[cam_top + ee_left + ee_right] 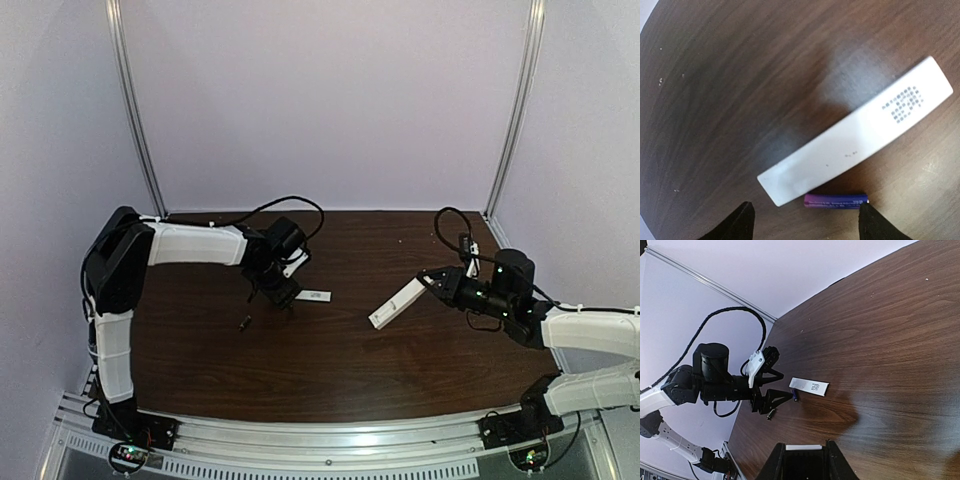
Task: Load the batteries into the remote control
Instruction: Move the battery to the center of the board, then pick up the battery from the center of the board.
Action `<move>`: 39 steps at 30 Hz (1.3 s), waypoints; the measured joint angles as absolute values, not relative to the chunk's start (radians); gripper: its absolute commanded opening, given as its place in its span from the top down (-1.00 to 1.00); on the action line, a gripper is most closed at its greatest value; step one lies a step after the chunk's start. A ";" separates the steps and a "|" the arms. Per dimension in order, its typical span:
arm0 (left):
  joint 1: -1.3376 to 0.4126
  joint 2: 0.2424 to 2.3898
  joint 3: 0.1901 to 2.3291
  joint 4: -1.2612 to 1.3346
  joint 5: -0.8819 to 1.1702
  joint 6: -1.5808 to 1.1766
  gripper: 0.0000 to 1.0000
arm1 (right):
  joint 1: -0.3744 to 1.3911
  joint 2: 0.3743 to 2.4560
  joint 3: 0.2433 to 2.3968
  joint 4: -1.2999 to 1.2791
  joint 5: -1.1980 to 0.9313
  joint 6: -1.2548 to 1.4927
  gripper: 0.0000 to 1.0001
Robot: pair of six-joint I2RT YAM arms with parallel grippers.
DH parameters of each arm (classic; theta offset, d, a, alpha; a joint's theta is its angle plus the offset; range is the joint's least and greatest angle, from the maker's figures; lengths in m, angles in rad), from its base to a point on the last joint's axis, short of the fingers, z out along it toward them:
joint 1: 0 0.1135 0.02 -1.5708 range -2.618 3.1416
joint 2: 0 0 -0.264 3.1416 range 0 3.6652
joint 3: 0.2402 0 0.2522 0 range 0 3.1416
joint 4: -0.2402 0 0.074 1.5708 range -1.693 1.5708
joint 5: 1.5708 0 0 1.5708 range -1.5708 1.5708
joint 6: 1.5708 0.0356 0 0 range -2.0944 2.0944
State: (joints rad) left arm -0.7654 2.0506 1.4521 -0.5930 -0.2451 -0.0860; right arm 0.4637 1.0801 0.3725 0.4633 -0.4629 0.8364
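Left wrist view: the left tool (pixel 807 224) hangs with its fingers spread. The purple battery (pixel 836 201) lies on the worktop (pixel 740 75) just ahead of its tips, right beside the white strip (pixel 855 132). Top view: the right tool (pixel 432 283) is pinching the remote control (pixel 397 302) by one end, well apart from the left tool. The second battery (pixel 243 323) lies near the left tool.

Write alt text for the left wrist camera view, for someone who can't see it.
A bluish-purple battery lies on a dark wooden table beside the near end of a flat white strip with dark print. The left gripper hangs open, a black fingertip on either side of the battery.
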 measured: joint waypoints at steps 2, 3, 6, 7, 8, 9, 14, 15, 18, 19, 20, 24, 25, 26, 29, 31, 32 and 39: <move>-0.748 2.050 1.475 -0.591 -0.231 -0.068 -0.47 | 0.464 1.080 0.373 0.463 -0.463 0.836 1.00; -0.739 2.050 1.484 -0.592 -0.225 -0.059 -0.45 | 0.464 1.080 0.373 0.463 -0.463 0.836 1.00; -0.718 2.046 1.502 -0.593 -0.187 -0.004 -0.32 | 0.464 1.080 0.373 0.464 -0.463 0.836 1.00; -0.712 2.042 1.502 -0.593 -0.167 0.024 -0.29 | 0.464 1.080 0.373 0.464 -0.463 0.836 1.00; -0.707 2.039 1.502 -0.598 -0.144 0.049 -0.27 | 0.464 1.080 0.373 0.464 -0.463 0.836 1.00; -0.703 2.035 1.502 -0.603 -0.114 0.081 -0.26 | 0.464 1.080 0.373 0.464 -0.463 0.836 1.00; -0.697 2.006 1.498 -0.630 0.029 0.277 -0.24 | 0.464 1.080 0.373 0.466 -0.465 0.833 1.00; -0.697 2.002 1.495 -0.638 0.057 0.330 -0.23 | 0.464 1.081 0.373 0.467 -0.466 0.833 1.00; -0.698 1.991 1.490 -0.653 0.094 0.453 -0.17 | 0.464 1.090 0.373 0.479 -0.473 0.833 1.00; -0.697 1.991 1.490 -0.658 0.102 0.495 -0.15 | 0.464 1.094 0.373 0.484 -0.475 0.833 1.00; -0.695 1.992 1.491 -0.665 0.111 0.536 -0.12 | 0.464 1.099 0.373 0.487 -0.476 0.833 1.00; -0.677 2.016 1.517 -0.705 0.140 0.655 0.00 | 0.464 1.102 0.373 0.491 -0.477 0.833 1.00; -0.672 2.023 1.523 -0.709 0.144 0.673 0.02 | 0.464 1.102 0.373 0.491 -0.478 0.833 1.00; -0.668 2.032 1.533 -0.716 0.150 0.697 0.05 | 0.464 1.102 0.373 0.491 -0.478 0.833 1.00; -0.661 2.054 1.561 -0.730 0.164 0.739 0.14 | 0.463 1.102 0.373 0.491 -0.479 0.833 1.00; -0.660 2.072 1.583 -0.732 0.175 0.759 0.21 | 0.461 1.102 0.373 0.491 -0.479 0.833 1.00; -0.660 2.080 1.590 -0.732 0.179 0.766 0.25 | 0.460 1.102 0.373 0.491 -0.479 0.833 1.00; -0.660 2.128 1.610 -0.746 0.194 0.798 0.28 | 0.459 1.102 0.373 0.491 -0.479 0.833 1.00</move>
State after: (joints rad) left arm -0.6598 2.1284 1.6100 -0.7456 0.1936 0.7979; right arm 0.4591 1.1023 0.3725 0.4911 -0.4793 0.8333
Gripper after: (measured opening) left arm 0.362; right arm 0.246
